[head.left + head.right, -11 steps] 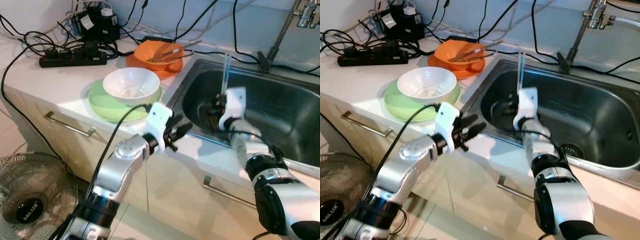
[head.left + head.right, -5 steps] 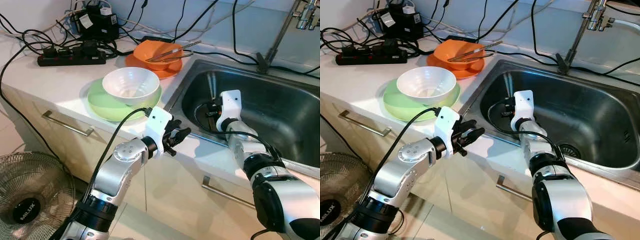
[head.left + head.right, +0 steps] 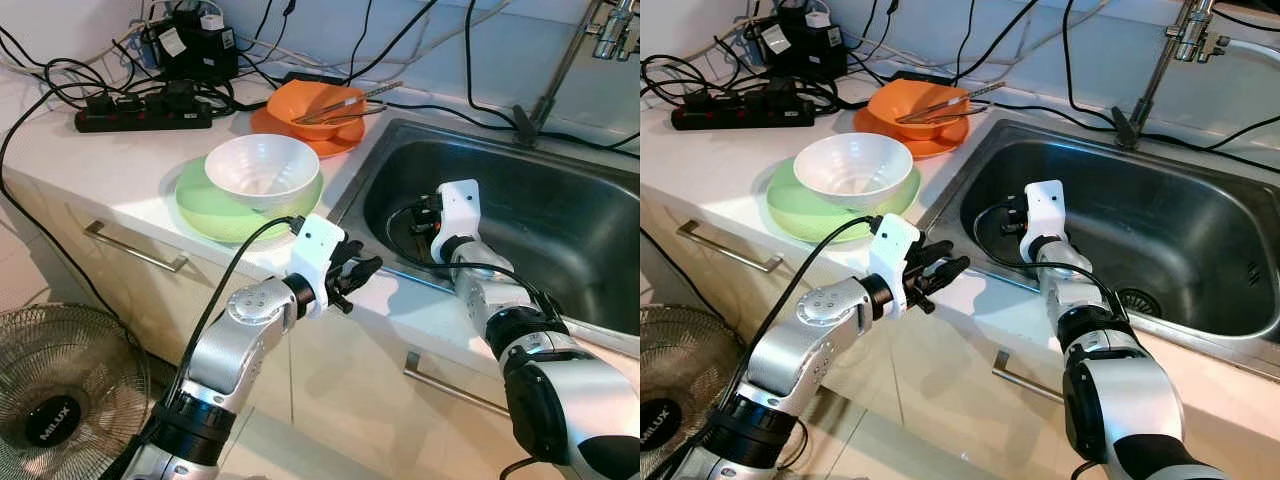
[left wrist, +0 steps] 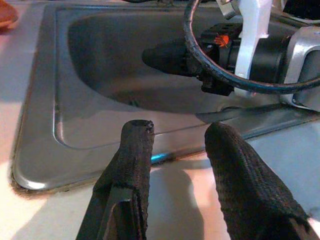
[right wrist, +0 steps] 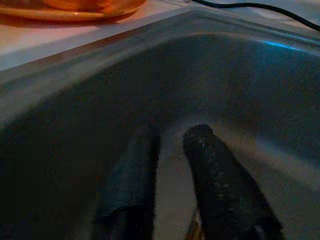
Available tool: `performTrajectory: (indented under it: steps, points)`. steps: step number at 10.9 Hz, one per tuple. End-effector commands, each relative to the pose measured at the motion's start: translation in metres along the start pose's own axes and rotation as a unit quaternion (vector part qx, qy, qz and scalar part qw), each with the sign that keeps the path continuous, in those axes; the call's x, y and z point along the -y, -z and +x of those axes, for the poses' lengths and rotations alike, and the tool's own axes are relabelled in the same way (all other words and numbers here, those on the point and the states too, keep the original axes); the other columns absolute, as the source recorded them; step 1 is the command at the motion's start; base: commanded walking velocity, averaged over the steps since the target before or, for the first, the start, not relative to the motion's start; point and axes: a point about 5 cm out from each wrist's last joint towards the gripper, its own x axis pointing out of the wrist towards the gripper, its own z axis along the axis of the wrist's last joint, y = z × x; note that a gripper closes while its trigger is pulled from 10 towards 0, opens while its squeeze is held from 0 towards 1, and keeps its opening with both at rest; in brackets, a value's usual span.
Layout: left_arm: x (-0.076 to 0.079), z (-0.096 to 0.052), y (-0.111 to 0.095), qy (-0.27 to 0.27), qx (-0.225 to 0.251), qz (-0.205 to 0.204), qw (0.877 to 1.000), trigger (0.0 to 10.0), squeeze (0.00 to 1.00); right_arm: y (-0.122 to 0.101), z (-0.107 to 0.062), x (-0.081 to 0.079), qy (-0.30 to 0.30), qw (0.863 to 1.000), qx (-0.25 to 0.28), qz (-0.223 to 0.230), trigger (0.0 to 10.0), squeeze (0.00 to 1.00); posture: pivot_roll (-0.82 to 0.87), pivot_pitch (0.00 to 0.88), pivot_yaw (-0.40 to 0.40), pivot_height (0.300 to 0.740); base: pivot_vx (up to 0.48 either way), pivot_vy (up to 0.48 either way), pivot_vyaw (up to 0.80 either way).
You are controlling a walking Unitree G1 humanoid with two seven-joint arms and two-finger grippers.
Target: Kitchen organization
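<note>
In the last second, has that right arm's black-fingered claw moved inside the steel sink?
Yes. The right gripper has dropped lower into the stainless steel sink, slightly toward its near rim, and no longer holds the thin clear stick upright.

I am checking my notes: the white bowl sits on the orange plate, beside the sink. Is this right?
Not quite. The white bowl sits on the green plate, beside the sink, as the left eye view shows. The orange plate holds an orange bowl.

Head views are bright and sharp, the white surface (image 3: 100,160) slightly glaring; the right wrist view is dim and soft.
</note>
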Motion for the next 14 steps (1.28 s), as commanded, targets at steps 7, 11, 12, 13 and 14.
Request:
performTrajectory:
  steps: [7, 11, 12, 13, 14]
  points:
    - [-0.003, 0.003, -0.009, -0.039, 0.036, 0.027, 0.998, 10.0, 0.0, -0.058, -0.005, 0.013, -0.006, 0.984, 0.174, 0.019, 10.0, 0.0, 0.16, 0.0, -0.014, 0.74, 0.0, 0.0, 0.0]
    - [-0.018, 0.0, -0.009, -0.105, 0.061, 0.064, 0.991, 10.0, 0.0, -0.045, -0.035, 0.001, -0.056, 0.97, 0.236, 0.026, 10.0, 0.0, 0.14, 0.0, -0.011, 0.74, 0.0, 0.0, 0.0]
    - [-0.02, -0.002, -0.01, -0.119, 0.075, 0.069, 0.988, 10.0, 0.0, -0.031, -0.047, -0.002, -0.065, 0.969, 0.237, 0.022, 10.0, 0.0, 0.14, 0.0, -0.011, 0.74, 0.0, 0.0, 0.0]
    - [-0.021, -0.003, -0.01, -0.126, 0.082, 0.074, 0.986, 10.0, 0.0, -0.025, -0.054, -0.001, -0.065, 0.969, 0.237, 0.027, 10.0, 0.0, 0.14, 0.0, -0.008, 0.74, 0.0, 0.0, 0.0]
    - [-0.022, -0.004, -0.011, -0.135, 0.093, 0.079, 0.983, 10.0, 0.0, -0.02, -0.065, -0.002, -0.072, 0.967, 0.243, 0.022, 10.0, 0.0, 0.14, 0.0, -0.008, 0.74, 0.0, 0.0, 0.0]
